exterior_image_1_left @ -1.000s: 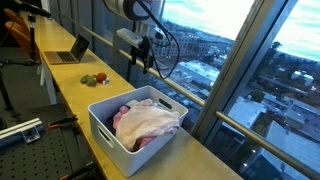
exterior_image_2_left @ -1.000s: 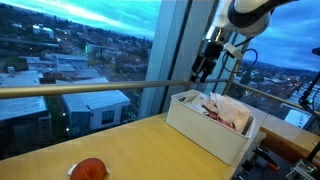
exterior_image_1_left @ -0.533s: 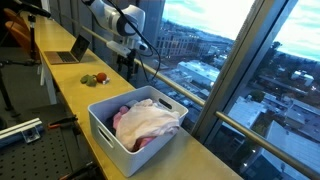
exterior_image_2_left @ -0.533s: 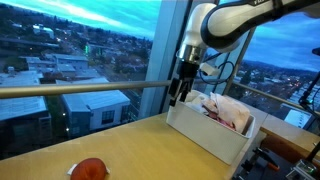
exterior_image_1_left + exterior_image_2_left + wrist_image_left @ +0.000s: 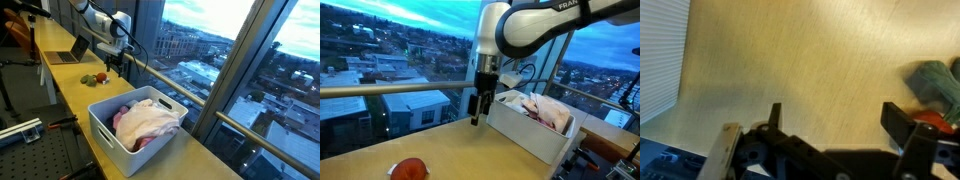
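The claw [image 5: 838,120] stands wide apart and empty, its two dark fingers [image 5: 775,115] clear of the wood in the wrist view. In both exterior views it hangs points down over the table [image 5: 68,82], beyond the far end of the white bin [image 5: 108,135] and touching nothing [image 5: 476,112]. Nearest to it lies a red round thing [image 5: 932,119], close by one finger at the edge of the wrist view, with a soft green thing [image 5: 938,80] just beside it. In an exterior view the pair sit together [image 5: 89,81] [image 5: 100,76] on the table, farther from the bin than the claw is. The red one also shows alone [image 5: 410,168], well apart from the bin [image 5: 525,135]. The bin holds a heap of pale pink and cream cloth [image 5: 150,120]. The table is a long, light wooden counter running along a tall window [image 5: 215,50] that looks over a city at dusk. An open laptop [image 5: 72,50] sits well beyond the bin, past the two small things.
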Available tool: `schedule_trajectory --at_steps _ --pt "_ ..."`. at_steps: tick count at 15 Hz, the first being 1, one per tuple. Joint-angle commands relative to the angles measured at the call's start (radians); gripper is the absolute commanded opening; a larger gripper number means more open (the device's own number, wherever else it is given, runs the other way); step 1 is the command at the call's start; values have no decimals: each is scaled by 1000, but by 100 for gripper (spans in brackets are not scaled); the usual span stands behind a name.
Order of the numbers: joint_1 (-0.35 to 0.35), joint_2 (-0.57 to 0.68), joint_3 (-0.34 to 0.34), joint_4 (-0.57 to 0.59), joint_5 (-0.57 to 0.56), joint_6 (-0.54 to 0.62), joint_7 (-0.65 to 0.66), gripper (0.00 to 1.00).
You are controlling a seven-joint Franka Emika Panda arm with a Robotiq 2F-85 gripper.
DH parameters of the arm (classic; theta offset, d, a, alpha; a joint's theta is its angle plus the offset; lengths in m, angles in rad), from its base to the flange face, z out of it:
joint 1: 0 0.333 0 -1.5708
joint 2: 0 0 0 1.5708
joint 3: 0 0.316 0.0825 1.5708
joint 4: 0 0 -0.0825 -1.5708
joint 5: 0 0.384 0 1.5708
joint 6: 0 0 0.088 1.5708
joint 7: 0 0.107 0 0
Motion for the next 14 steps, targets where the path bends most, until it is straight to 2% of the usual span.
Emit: schedule_trajectory --at_steps 1,9,14 --pt "21 92 29 153 -1 -80 -10 100" --pt "42 235 98 370 77 -73 -34 100" --pt "101 352 116 484 88 -94 -56 100"
